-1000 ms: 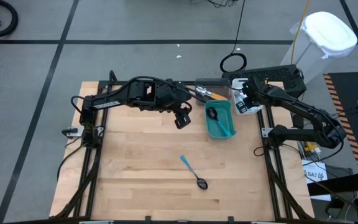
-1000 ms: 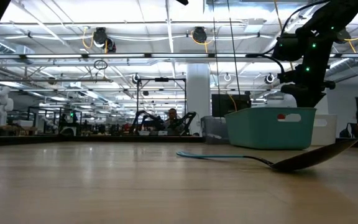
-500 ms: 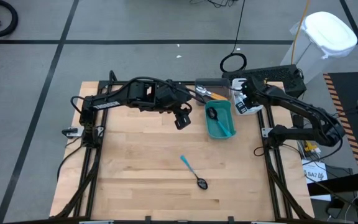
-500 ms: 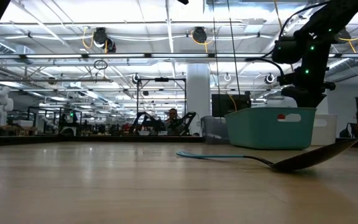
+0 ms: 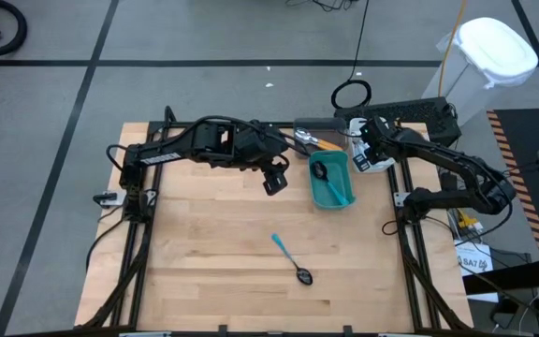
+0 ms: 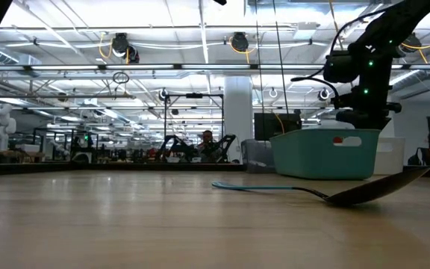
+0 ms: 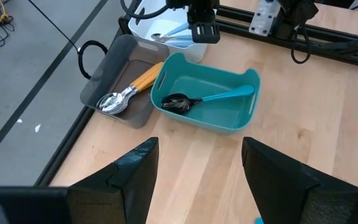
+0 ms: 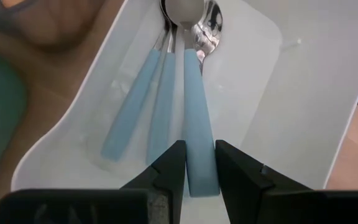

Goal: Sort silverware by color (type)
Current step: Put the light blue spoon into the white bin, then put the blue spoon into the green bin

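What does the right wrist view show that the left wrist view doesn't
Only the right wrist view shows the right pincer closed on a light-blue-handled utensil over the white bin, with two more light-blue-handled utensils lying inside.

Only the left wrist view shows the teal bin holding a dark spoon with a teal handle, the gray bin with orange-handled utensils, and the open left pincer.

Both share the white bin and its light-blue handles.
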Tool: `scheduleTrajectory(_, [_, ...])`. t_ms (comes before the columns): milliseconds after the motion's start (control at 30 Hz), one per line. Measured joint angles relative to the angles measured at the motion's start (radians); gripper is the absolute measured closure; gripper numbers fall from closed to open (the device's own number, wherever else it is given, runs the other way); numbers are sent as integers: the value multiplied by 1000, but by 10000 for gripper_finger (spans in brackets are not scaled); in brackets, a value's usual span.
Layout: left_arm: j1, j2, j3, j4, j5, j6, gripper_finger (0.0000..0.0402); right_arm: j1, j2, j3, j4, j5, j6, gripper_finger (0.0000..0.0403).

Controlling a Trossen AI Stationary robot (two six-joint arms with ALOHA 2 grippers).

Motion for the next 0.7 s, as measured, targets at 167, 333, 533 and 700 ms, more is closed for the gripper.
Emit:
scheduleTrajectory(167, [0,0,0,0,1,-3,172,0,13,0,0,0,4,315])
scheduleTrajectory(333, [-1,0,0,0,1,-6,172,0,13,0,0,-1,5,274])
scheduleTrajectory(533, [-1,0,0,-2,16,-8,172,0,-4,15,-29,-2,22,221])
scheduleTrajectory(700, [-3,0,0,-30,25,-12,172,2,-77,95,-148,-6,68,207])
